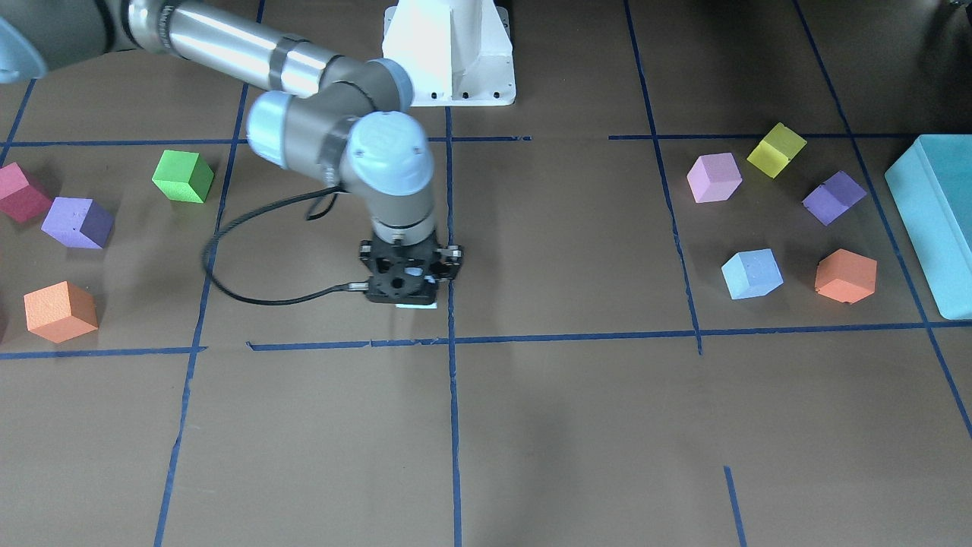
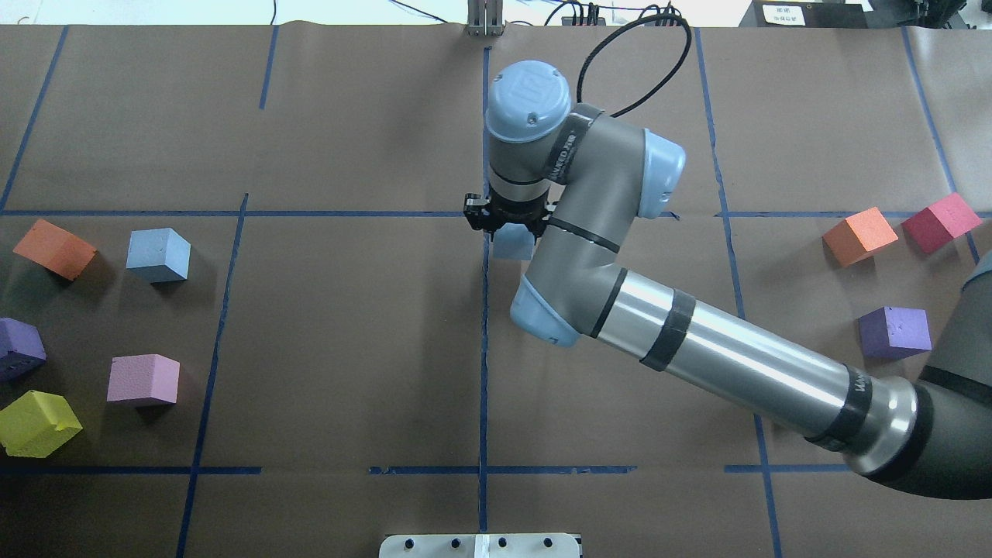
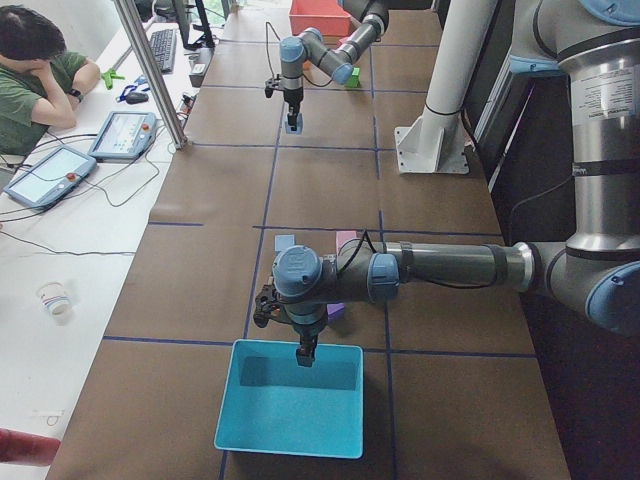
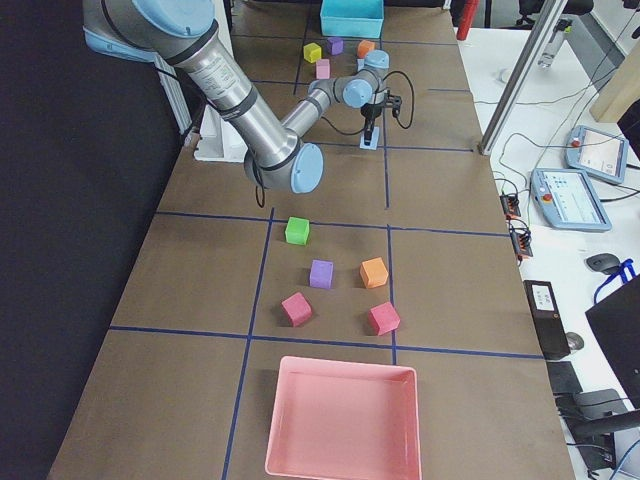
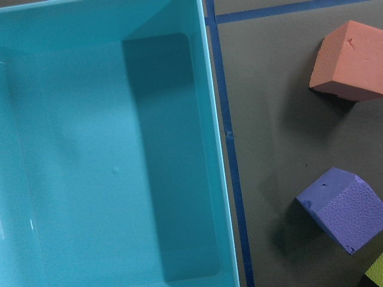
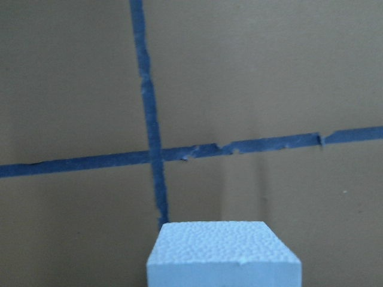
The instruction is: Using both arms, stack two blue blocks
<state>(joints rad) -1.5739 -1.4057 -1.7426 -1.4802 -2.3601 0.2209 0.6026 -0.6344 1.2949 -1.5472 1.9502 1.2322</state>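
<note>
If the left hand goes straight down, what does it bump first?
Most likely the floor of the teal box: the left hand points down over it, and its wrist view looks into the box. The hand is well above the table.

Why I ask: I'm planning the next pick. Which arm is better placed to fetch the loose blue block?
Left. The loose blue block lies on the robot's left side, near the box that the left end effector hangs over. The right end effector is mid-table, holding the other blue block.
</note>
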